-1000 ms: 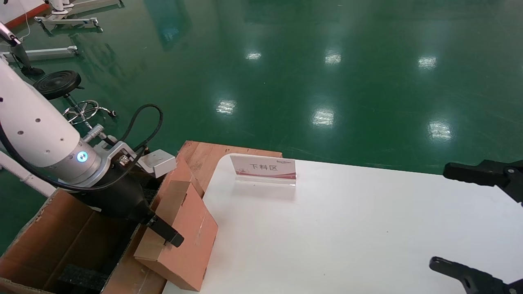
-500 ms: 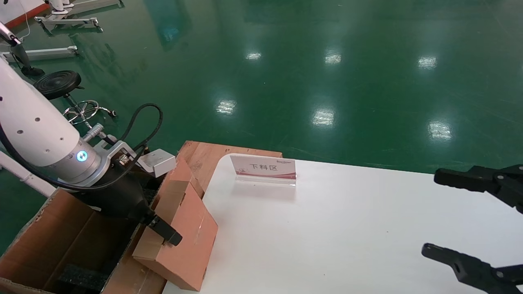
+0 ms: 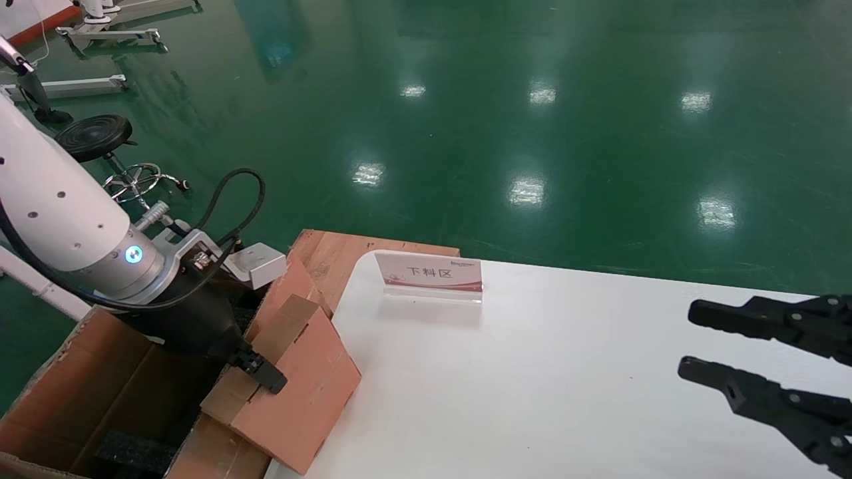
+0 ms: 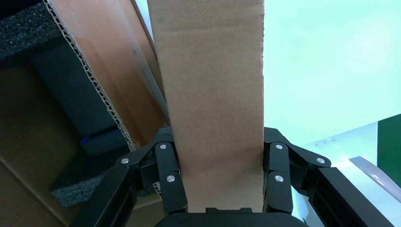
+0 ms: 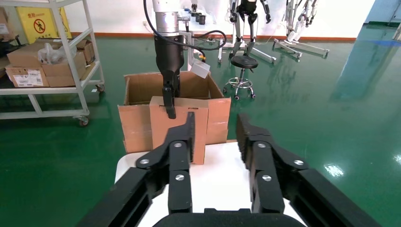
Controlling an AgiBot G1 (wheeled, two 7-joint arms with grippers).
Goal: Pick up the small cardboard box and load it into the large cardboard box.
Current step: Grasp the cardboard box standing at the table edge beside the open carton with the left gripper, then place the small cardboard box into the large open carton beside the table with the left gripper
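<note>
The small cardboard box [image 3: 303, 392] is tilted at the white table's left edge, leaning over the near flap of the large cardboard box [image 3: 86, 372]. My left gripper [image 3: 263, 374] is shut on the small box's top edge. In the left wrist view the small box [image 4: 213, 85] fills the gap between the fingers of the left gripper [image 4: 218, 142], with the carton's wall [image 4: 104, 71] and black foam [image 4: 23, 28] beside it. My right gripper [image 3: 689, 342] is open and empty over the table's right side. The right wrist view shows the right gripper [image 5: 215, 127], the small box [image 5: 158, 127] and the carton [image 5: 142, 90] far ahead.
A sign stand [image 3: 429, 274] sits near the far edge of the white table [image 3: 532, 372]. A reddish wooden board [image 3: 339, 251] lies behind the small box. A stool [image 3: 93, 136] stands on the green floor. A shelf cart [image 5: 47, 56] is beyond the carton.
My left gripper has tipped the small box further, raising its carton-side end and shifting it slightly. My right gripper has moved left into view, and its fingers look closer together.
</note>
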